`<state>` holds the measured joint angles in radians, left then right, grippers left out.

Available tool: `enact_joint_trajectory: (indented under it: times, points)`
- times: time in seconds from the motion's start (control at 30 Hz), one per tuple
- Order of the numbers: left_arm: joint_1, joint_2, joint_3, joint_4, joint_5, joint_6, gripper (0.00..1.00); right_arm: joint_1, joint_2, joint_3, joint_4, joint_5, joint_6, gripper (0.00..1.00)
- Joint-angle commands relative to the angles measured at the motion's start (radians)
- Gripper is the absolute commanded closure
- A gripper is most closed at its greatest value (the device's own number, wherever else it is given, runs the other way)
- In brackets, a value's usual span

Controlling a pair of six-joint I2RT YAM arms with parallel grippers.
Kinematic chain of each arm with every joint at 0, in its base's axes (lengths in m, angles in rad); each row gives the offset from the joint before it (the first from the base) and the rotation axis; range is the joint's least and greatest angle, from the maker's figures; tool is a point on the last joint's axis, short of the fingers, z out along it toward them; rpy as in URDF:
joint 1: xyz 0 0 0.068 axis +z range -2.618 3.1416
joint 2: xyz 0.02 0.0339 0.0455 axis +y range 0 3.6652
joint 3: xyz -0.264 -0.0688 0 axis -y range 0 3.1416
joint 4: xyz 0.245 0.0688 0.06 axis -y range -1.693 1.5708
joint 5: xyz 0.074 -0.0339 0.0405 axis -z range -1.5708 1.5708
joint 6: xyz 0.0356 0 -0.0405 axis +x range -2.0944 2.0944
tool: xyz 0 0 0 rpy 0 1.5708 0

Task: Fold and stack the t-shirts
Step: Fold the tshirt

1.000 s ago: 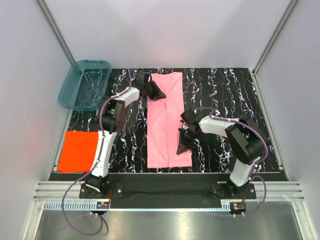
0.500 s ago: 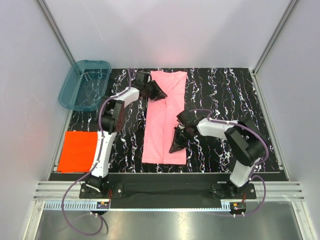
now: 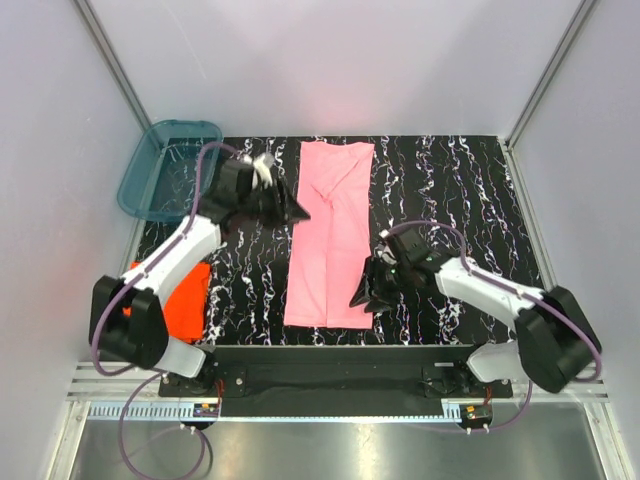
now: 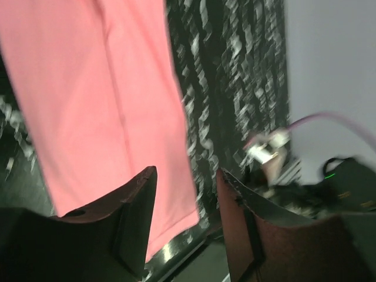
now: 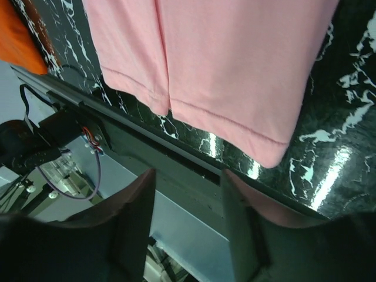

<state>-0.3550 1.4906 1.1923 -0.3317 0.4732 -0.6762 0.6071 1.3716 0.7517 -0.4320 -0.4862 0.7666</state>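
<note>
Top view: pink t-shirt (image 3: 330, 235) lies mid-frame on the black marbled table (image 3: 450, 180), folded into a long narrow strip running from the far edge towards the near edge. Plain cloth. The orange-red t-shirt (image 3: 188, 298) sits folded at lower left, partly under the left arm. Teal tub (image 3: 165, 170) is at upper left, overhanging the table corner. Left gripper (image 3: 295, 210) is just beside the strip's left edge, near its far end. Right gripper (image 3: 360, 300) is at the strip's lower right corner. Finger state isn't readable from this view. The small boards on the front rail (image 3: 205, 408) are too small to read any marking.

Left wrist: left gripper (image 4: 185, 172) has its fingers (image 4: 135, 217) spread with nothing between them. Pink t-shirt (image 4: 100, 100) fills the upper left, table (image 4: 235, 70) to its right. Picture is blurred.

Right wrist: right gripper (image 5: 188, 173) has its fingers (image 5: 138, 211) spread and empty. The hem of the pink t-shirt (image 5: 235, 59) is above them, two layers side by side, lying on the table (image 5: 352, 88). Orange-red t-shirt (image 5: 14, 35) is a sliver at upper left.
</note>
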Motion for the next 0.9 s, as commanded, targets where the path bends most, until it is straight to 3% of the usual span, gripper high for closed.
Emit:
enact_joint_trajectory:
  times: [0.0, 0.17, 0.27, 0.47, 0.6, 0.87]
  points:
    - [-0.001, -0.065, -0.253, -0.122, 0.033, 0.101, 0.5, -0.013, -0.116, -0.058, -0.016, 0.027, -0.006, 0.42]
    - [-0.013, -0.184, -0.546, -0.106, 0.015, 0.084, 0.47, -0.038, -0.16, -0.132, -0.008, 0.037, -0.003, 0.37]
    - [-0.015, -0.223, -0.623, -0.072, 0.007, 0.073, 0.47, -0.059, -0.175, -0.198, 0.069, 0.003, 0.032, 0.4]
    - [-0.015, -0.243, -0.684, -0.043, -0.03, 0.052, 0.49, -0.086, -0.106, -0.325, 0.264, -0.097, 0.118, 0.56]
    - [-0.015, -0.204, -0.734, 0.048, 0.022, 0.0, 0.5, -0.087, -0.078, -0.344, 0.274, -0.089, 0.115, 0.56]
    - [-0.033, -0.147, -0.729, 0.039, 0.013, -0.031, 0.53, -0.101, -0.069, -0.365, 0.282, -0.058, 0.105, 0.54]
